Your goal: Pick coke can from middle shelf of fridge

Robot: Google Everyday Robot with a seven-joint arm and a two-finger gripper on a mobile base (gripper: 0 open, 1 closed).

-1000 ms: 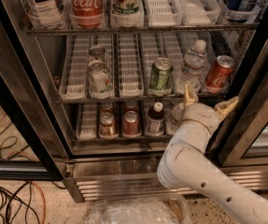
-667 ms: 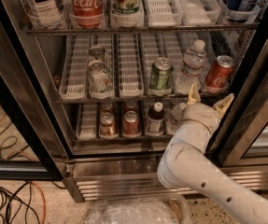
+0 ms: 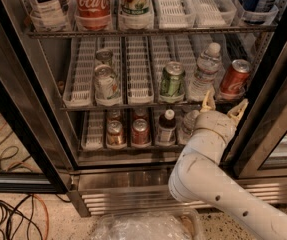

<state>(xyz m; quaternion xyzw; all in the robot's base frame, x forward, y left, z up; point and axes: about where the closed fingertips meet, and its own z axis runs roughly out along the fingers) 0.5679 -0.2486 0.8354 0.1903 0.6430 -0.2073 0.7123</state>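
Gripper (image 3: 223, 106) sits right of centre in the frame, at the front edge of the middle shelf (image 3: 139, 69), just below the coke can (image 3: 234, 79). Fingers (image 3: 207, 101) are spread apart with nothing between them, so we're holding nothing. We read this as pre-grasp: open wide enough to straddle the can, tips pointing up and into the fridge (image 3: 133, 176).

Coke can stands upright at the right end of the middle shelf, in the rightmost lane, close to the black door frame (image 3: 270, 91). Water bottle (image 3: 204, 71) is just beside it on the left, green can (image 3: 172, 81) one lane further left. We think that's why we come in low and from the front: little side room, bottle on one side, frame on the other. White arm (image 3: 208, 174) runs from the lower right of the frame up to the shelf edge.

Versus 1.0 s ago: almost no change. Gripper is in nearly the same spot; finger spread is maybe slightly narrower, we can't be sure. Coke can, water bottle and green can haven't moved. No contact with the can that we can see; the tips sit below its base.

Our judgement: approach is nearly done; rise, close and pull-out remain. Risk: one finger clips the water bottle on the way up.
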